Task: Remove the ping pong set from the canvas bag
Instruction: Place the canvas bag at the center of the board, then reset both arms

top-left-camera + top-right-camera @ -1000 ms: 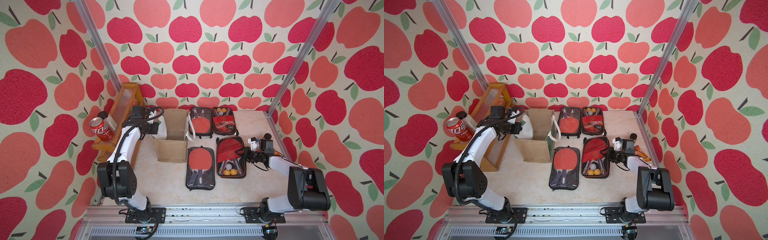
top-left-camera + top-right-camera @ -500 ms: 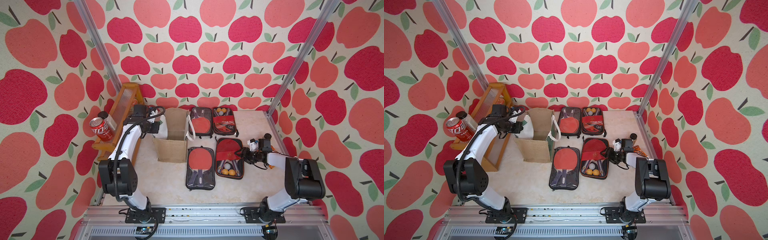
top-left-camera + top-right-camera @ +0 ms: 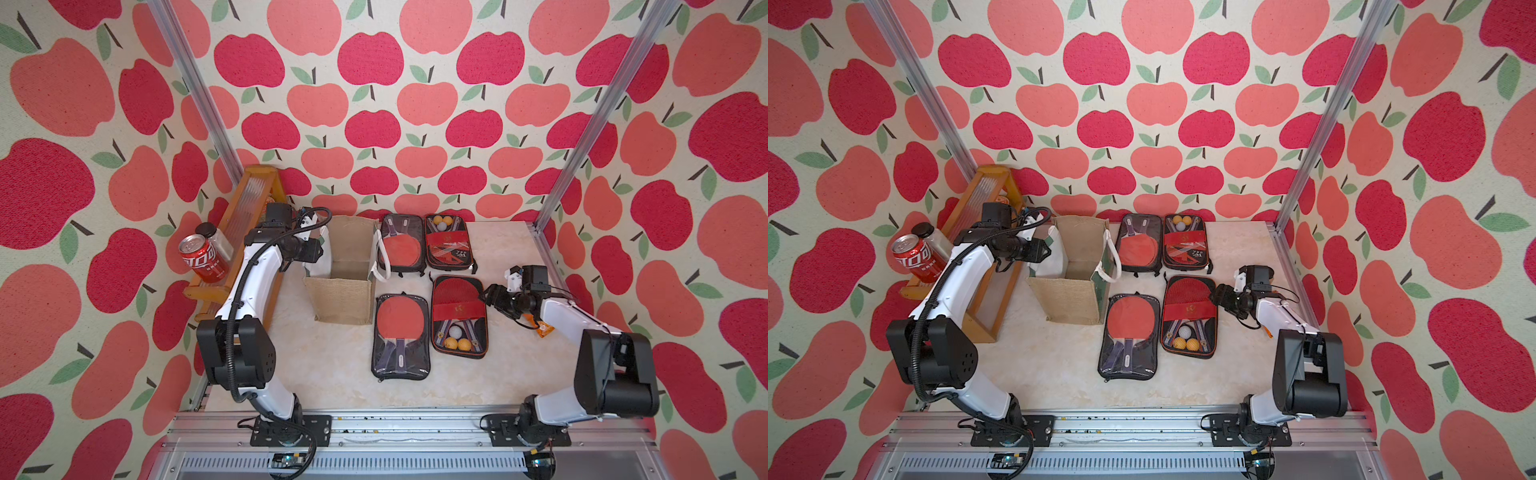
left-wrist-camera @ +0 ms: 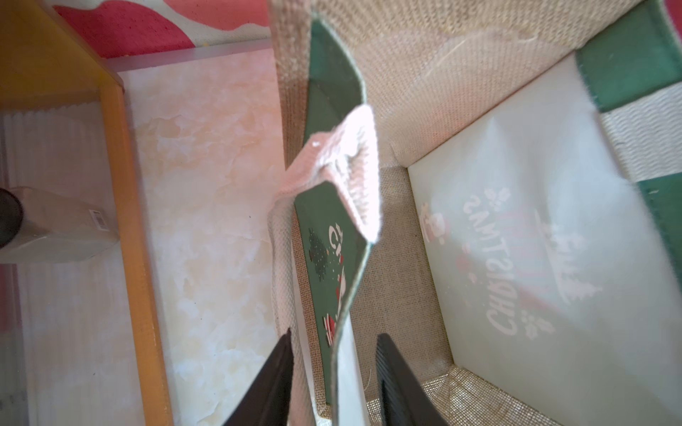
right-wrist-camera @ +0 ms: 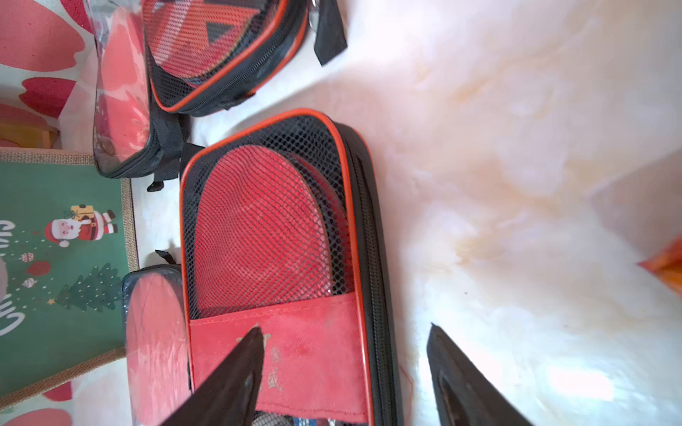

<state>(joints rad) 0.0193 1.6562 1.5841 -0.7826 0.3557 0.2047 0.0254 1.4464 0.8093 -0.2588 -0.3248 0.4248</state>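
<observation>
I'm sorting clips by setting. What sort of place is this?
Probably a staged robot test booth, not a home: apple-print walls framed by aluminium posts, with a left arm and right arm bolted to a metal rail.

The right gripper [image 5: 345,329] stands spread, one finger over the red band of the mesh ping pong case [image 5: 265,221], the other over the marble tabletop [image 5: 516,147] beside it. Past the case's far side shows the canvas bag [image 5: 62,258], green Santa panel facing.
</observation>
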